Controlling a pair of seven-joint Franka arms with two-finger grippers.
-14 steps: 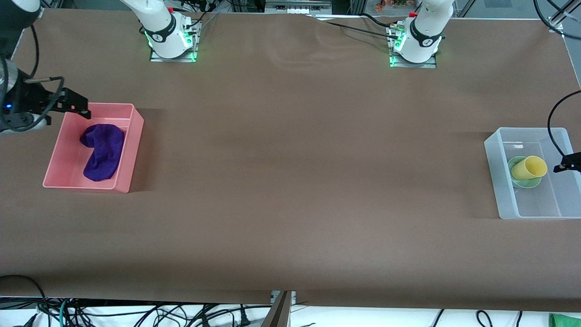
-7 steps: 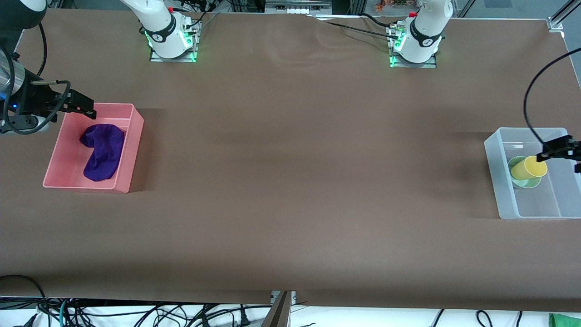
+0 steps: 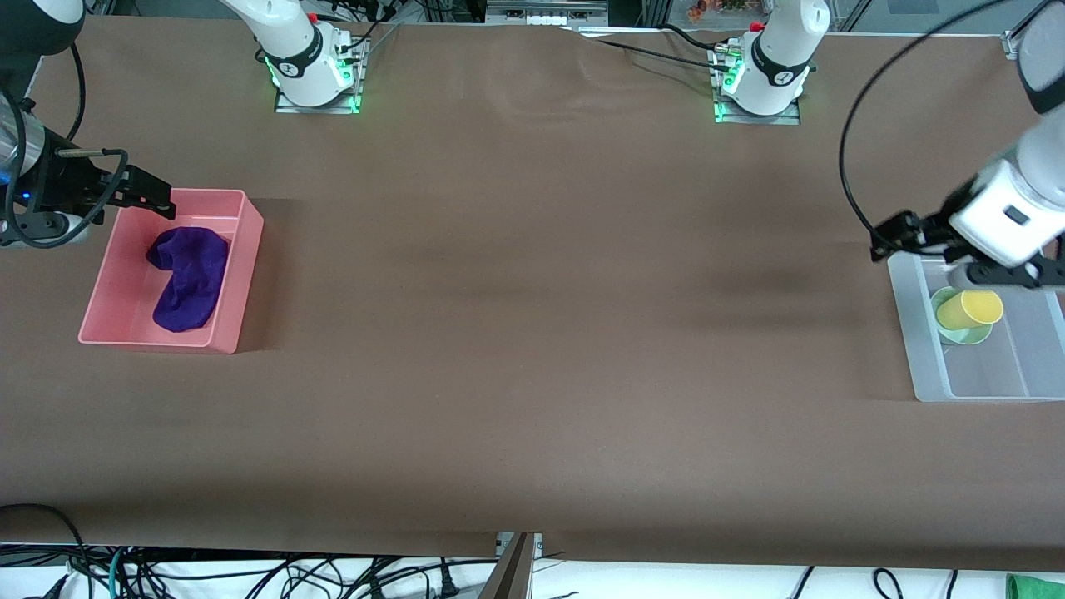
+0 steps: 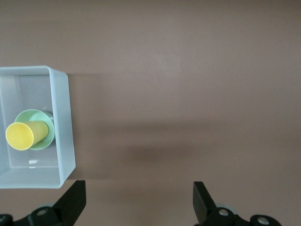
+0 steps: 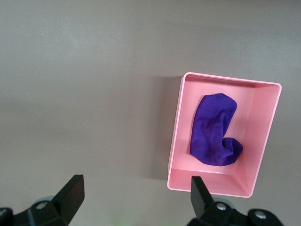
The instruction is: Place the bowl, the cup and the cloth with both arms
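The purple cloth [image 3: 190,279] lies crumpled in a pink bin [image 3: 243,249] at the right arm's end of the table. It also shows in the right wrist view [image 5: 214,134]. My right gripper [image 3: 158,198] hangs open and empty over the pink bin's rim farthest from the front camera. The yellow cup [image 3: 969,308] lies tilted in the mint-green bowl [image 3: 965,335], inside a clear bin [image 3: 923,366] at the left arm's end. My left gripper [image 3: 886,237] is open and empty, up over the table beside the clear bin's corner. The left wrist view shows the cup [image 4: 26,134] and the bowl [image 4: 35,114].
Brown table cover spreads between the two bins. In the wrist views the clear bin [image 4: 66,132] and the pink bin [image 5: 176,136] lie to one side of the open left gripper [image 4: 138,200] and right gripper [image 5: 136,195]. Cables hang below the table's front edge.
My left arm has swung from over the clear bin toward the table's middle, with its white wrist now in the front view. My right gripper shifted slightly over the pink bin's rim, then stayed.
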